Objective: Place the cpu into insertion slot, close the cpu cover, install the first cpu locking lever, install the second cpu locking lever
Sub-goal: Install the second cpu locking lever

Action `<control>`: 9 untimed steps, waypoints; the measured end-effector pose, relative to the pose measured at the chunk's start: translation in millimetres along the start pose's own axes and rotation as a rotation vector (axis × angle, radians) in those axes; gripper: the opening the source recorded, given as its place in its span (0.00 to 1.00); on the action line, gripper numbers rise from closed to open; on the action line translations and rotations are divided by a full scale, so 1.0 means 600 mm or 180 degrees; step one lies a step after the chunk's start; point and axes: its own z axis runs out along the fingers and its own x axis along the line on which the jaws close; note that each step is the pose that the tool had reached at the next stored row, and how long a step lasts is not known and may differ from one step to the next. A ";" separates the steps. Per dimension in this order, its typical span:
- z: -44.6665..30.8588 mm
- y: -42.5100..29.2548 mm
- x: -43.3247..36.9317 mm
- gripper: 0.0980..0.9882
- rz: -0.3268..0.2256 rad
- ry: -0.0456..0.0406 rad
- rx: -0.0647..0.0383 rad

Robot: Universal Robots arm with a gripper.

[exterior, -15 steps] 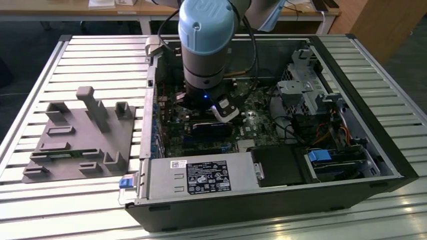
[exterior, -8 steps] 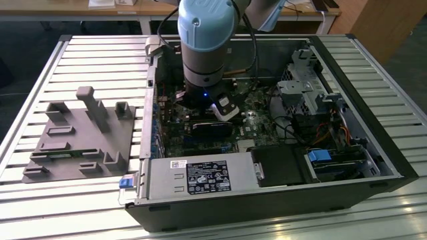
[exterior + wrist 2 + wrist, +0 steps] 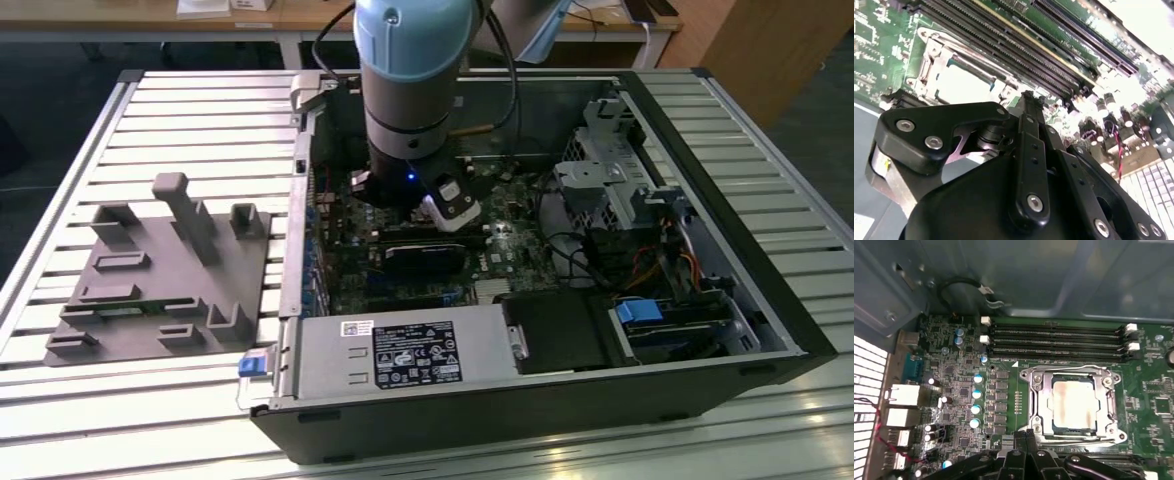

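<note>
In the exterior view my end effector [image 3: 451, 212] hangs inside the open case [image 3: 747, 330], low over the board. In the second wrist view my fingers [image 3: 1030, 112] are pressed together on nothing, tips just beside the cover [image 3: 936, 60]. In the first wrist view the cpu [image 3: 1074, 402] sits in the slot [image 3: 1041, 427] under the closed cover [image 3: 1111, 400], ahead and to the right of my tips.

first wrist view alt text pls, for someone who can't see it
The cpu, a pale silver square, sits in the insertion slot on a green motherboard, with the metal cpu cover framing it. The black gripper is beside the socket, and long dark memory slots run along its other side.
</note>
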 end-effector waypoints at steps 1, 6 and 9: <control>-0.004 0.001 0.000 0.01 0.0000 0.0000 0.0001; -0.019 0.005 -0.001 0.01 0.0000 0.0000 0.0000; -0.021 0.006 -0.001 0.01 0.0000 0.0000 -0.0001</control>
